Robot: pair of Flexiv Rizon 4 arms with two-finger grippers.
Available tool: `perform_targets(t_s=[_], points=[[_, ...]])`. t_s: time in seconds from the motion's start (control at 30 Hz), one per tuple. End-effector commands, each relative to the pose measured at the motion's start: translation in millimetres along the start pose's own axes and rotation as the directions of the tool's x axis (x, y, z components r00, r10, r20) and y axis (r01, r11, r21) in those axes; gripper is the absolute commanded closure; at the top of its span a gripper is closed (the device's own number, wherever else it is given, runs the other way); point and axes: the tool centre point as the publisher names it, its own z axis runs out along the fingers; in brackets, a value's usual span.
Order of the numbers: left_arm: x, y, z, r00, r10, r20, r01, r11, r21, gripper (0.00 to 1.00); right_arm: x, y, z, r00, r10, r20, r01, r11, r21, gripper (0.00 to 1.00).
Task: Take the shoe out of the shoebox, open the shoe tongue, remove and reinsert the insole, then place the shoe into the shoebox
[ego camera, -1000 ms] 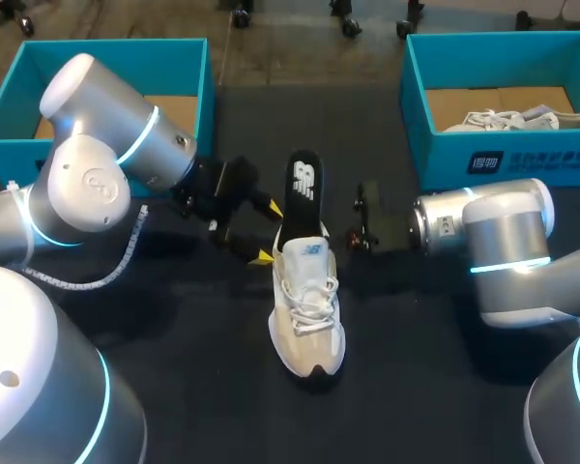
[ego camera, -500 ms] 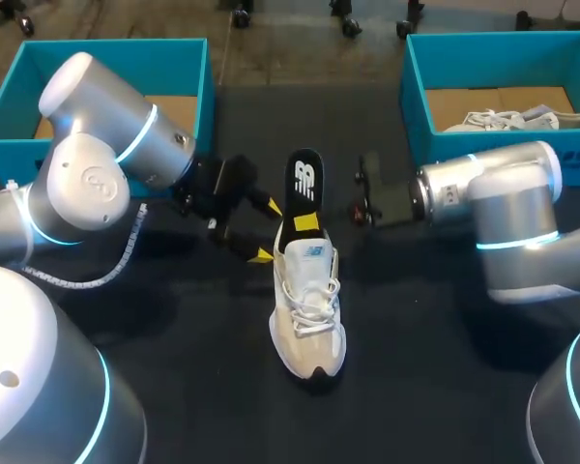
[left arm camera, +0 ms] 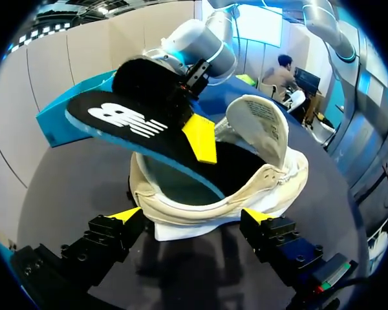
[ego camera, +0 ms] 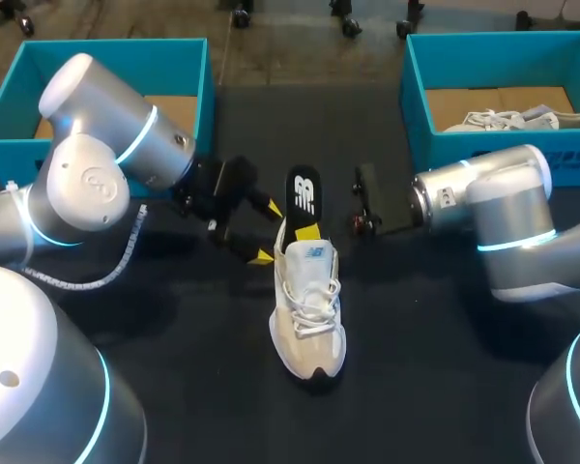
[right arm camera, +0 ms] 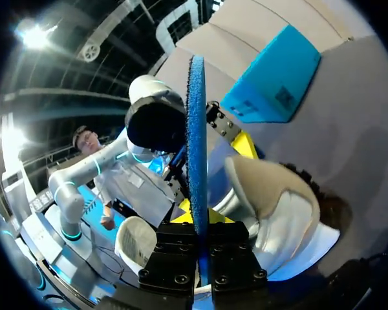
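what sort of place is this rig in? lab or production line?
Probably a robot lab bench, not a production line: the left arm and right arm share one dark table, two teal shoeboxes sit along its far side, and a single shoe lies between with its insole sticking out.

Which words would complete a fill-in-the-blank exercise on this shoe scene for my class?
The right gripper is shut on the black ____.
The insole slants with its lower end inside the white ____.
The left gripper stands ____ beside the heel of the shoe.
Missing words: insole; shoe; open.
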Motion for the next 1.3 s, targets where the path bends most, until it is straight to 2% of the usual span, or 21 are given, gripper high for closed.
perform_targets(t_s=[0.03,0.33,0.37,0.4,0.47,0.63,0.83,0.9,0.93,1.17,1.3], points=[[1.4,1,1,1.0,-0.002,0.001,0.002,1.0,0.001,0.0,-1.9,-11.1,8,1.0,0.028,-0.012,-0.028,1.0,-0.003,1.0],[3.2,3,2,1.0,-0.009,-0.002,0.009,1.0,0.001,0.0,1.0,-16.2,10,0.999,0.053,-0.004,-0.053,0.999,0.002,1.0],[3.3,3,2,1.0,-0.009,-0.002,0.009,1.0,0.001,0.0,2.4,-13.7,8,0.999,0.043,0.003,-0.043,0.999,0.003,0.96],[3.5,3,1,1.0,-0.009,-0.002,0.009,1.0,0.001,0.0,4.2,-11.2,6,0.999,0.034,0.017,-0.034,0.999,0.001,0.83],[3.6,3,0,1.0,-0.009,-0.001,0.009,1.0,0.002,0.0,7.8,-3.1,3,1.0,0.009,0.029,-0.009,1.0,-0.002,0.72],[3.4,2,-2,1.0,-0.007,0.002,0.007,1.0,0.004,0.0,7.6,7.4,-1,0.999,-0.019,0.045,0.018,1.0,0.016,0.68],[3.0,3,-4,1.0,-0.007,0.007,0.007,1.0,0.006,0.0,1.9,20.1,-4,0.998,-0.04,0.042,0.038,0.998,0.044,0.72],[3.1,3,-4,1.0,-0.006,0.008,0.006,1.0,0.005,0.0,0.4,22.2,-4,0.998,-0.036,0.041,0.034,0.998,0.056,0.86],[3.2,3,-5,1.0,-0.006,0.008,0.006,1.0,0.006,0.0,-0.1,22.9,-5,0.999,-0.031,0.041,0.028,0.998,0.062,1.0],[3.2,5,-5,1.0,-0.008,0.01,0.008,1.0,0.007,0.0,-2.8,15.0,1,0.999,0.033,0.013,-0.034,0.994,0.102,1.0],[2.9,7,-5,1.0,-0.013,0.01,0.013,1.0,0.007,0.0,0.3,3.1,7,0.996,0.085,0.006,-0.085,0.99,0.112,1.0]])
